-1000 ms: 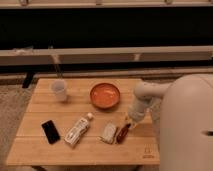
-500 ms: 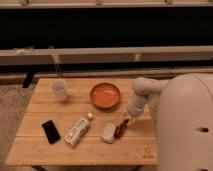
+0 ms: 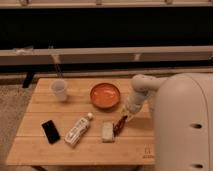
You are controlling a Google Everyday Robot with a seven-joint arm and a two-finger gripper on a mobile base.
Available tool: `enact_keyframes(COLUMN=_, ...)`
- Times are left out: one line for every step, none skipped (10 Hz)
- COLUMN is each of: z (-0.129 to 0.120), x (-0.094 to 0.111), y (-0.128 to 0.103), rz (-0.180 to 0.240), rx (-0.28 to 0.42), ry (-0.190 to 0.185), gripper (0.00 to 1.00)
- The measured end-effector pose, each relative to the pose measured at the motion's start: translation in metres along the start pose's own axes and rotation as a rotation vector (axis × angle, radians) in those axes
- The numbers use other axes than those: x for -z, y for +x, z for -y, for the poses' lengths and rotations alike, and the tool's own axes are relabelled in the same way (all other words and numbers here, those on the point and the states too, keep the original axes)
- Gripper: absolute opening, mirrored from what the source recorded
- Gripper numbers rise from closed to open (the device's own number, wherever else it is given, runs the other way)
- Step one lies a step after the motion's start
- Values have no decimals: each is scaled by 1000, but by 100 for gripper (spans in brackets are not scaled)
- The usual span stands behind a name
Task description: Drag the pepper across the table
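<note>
Dark paneling and a pale ledge run behind the table [image 3: 35,145], a low one of light wooden planks with a small dark logo at its near right corner. On it we count one of each thing. We see one orange bowl [image 3: 105,95] near the middle, with nothing visible inside it, and one translucent plastic cup [image 3: 59,89] toward the far left (we cannot make out any contents). One plastic bottle [image 3: 77,130] lies on its side, cap toward the bowl, beside one black phone [image 3: 50,131] and one small pale packet [image 3: 107,131]. The single pepper [image 3: 119,124] lies just right of the packet, its long axis running from near-left to far-right. Our gripper [image 3: 128,115] sits at the pepper's upper end, apparently touching it; the jaws are only slightly open.
</note>
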Motion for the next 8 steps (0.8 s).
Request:
enact_keyframes(z=-2, x=0, y=-1, rz=-1, rx=-2, ry=-3, gripper=10)
enact_keyframes(z=-3, x=1, y=-3, rz=-1, rx=-3, ry=-6, gripper=10)
enact_keyframes(z=-4, x=2, y=-5, rz=0, rx=-4, ry=-8, gripper=10)
enact_keyframes(z=-6, x=3, y=-6, rz=0, rx=-1, ry=-10, gripper=10)
enact_keyframes(z=-12, x=5, y=-7, rz=-1, rx=1, ry=-16, gripper=10)
enact_keyframes(z=-15, x=5, y=-7, rz=-2, rx=3, ry=-19, gripper=10)
enact_keyframes(z=-19, x=6, y=-7, rz=-3, rx=5, ry=-23, gripper=10)
enact_keyframes(z=-23, x=6, y=-9, rz=-3, rx=6, ry=-25, gripper=10)
